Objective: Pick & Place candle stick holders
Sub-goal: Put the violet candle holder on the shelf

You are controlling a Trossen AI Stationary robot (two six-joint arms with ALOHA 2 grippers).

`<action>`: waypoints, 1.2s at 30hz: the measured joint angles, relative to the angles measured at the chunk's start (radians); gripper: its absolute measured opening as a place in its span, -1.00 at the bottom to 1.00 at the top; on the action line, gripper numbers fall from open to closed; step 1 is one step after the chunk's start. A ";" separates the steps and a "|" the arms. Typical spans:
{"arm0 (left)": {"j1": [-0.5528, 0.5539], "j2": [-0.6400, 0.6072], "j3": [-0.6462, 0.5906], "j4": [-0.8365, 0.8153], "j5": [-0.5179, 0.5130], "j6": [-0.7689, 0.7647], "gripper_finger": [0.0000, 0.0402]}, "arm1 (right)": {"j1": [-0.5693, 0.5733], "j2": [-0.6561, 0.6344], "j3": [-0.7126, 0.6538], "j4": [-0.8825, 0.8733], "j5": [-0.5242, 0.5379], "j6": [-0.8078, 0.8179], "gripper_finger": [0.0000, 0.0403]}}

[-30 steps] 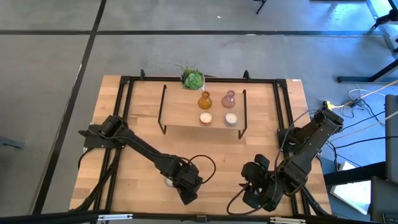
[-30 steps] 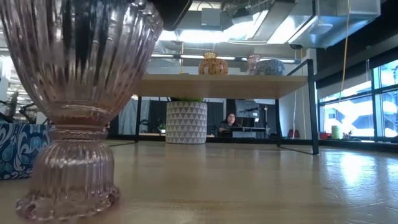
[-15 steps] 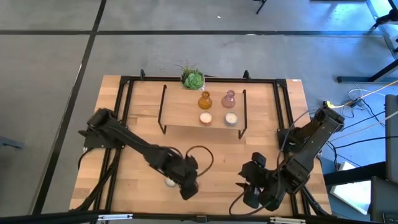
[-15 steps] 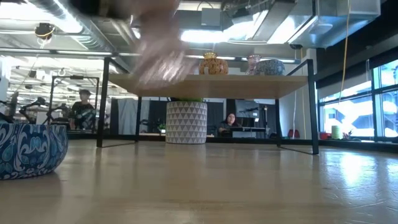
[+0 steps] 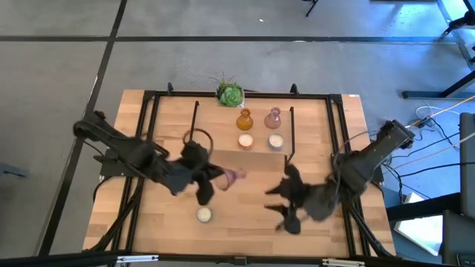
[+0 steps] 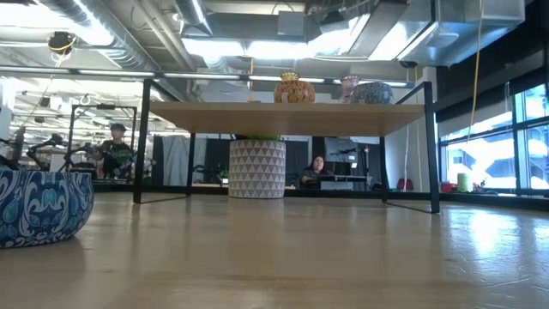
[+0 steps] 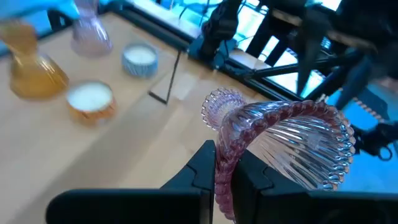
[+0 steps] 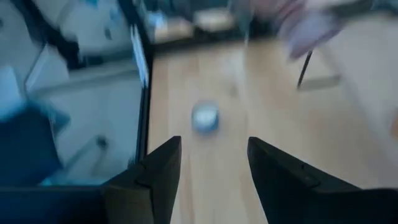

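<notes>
4 holders already stand on the shelf [image 5: 223,152]: amber [image 5: 244,119], pink [image 5: 273,117], and 2 white [image 5: 246,141]. We have lifted a 2nd pink glass holder [image 5: 233,176] off the table since 1 second ago; our left gripper [image 7: 225,171] is clamped on its rim and carries it, tilted, toward the shelf. A last white holder [image 5: 203,215] waits on the table near the front edge. Our right gripper [image 8: 212,162], jaws spread and empty, has swung inward, probably to take over the pink holder, though its view is smeared.
</notes>
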 joint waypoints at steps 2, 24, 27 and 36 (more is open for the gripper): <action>0.000 -0.042 0.000 -0.012 -0.005 0.056 -0.91 | -0.047 -0.029 0.000 0.079 -0.002 -0.066 -0.08; 0.185 -0.597 -0.562 0.742 0.288 0.433 -0.91 | -0.470 -0.102 0.001 0.650 -0.537 -0.187 -0.08; 0.238 -0.558 -0.592 0.824 0.379 0.413 -0.91 | -0.482 -0.087 0.000 0.658 -0.553 -0.181 -0.08; 0.370 -0.465 -0.595 0.978 0.570 0.337 -0.91 | -0.465 -0.059 0.000 0.673 -0.551 -0.245 -0.08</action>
